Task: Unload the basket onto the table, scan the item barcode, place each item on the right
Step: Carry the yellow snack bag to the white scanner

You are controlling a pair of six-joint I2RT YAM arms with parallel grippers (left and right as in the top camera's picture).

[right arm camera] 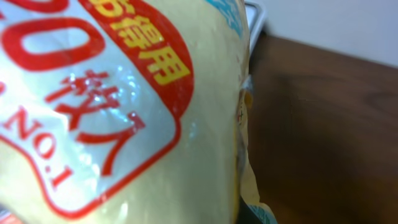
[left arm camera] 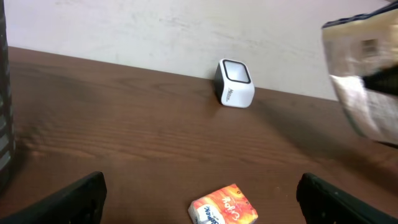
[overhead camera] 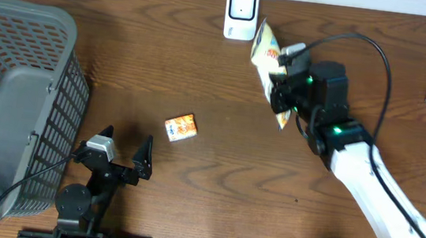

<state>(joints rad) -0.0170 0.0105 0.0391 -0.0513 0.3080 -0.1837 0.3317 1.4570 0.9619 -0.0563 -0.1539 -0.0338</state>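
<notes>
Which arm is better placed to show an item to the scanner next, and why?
Right. The right gripper is shut on the yellow bag, beside the white scanner; the left gripper sits open and empty, far away.

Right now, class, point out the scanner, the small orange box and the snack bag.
scanner [overhead camera: 242,11], overhead view, middle of its white face.
small orange box [overhead camera: 180,127], overhead view, centre of its top.
snack bag [overhead camera: 266,52], overhead view, its upper yellow part.

Scanner is sitting at the back edge of the table
Packet is hovering just right of it; carton is lying mid-table; basket is standing far left.
</notes>
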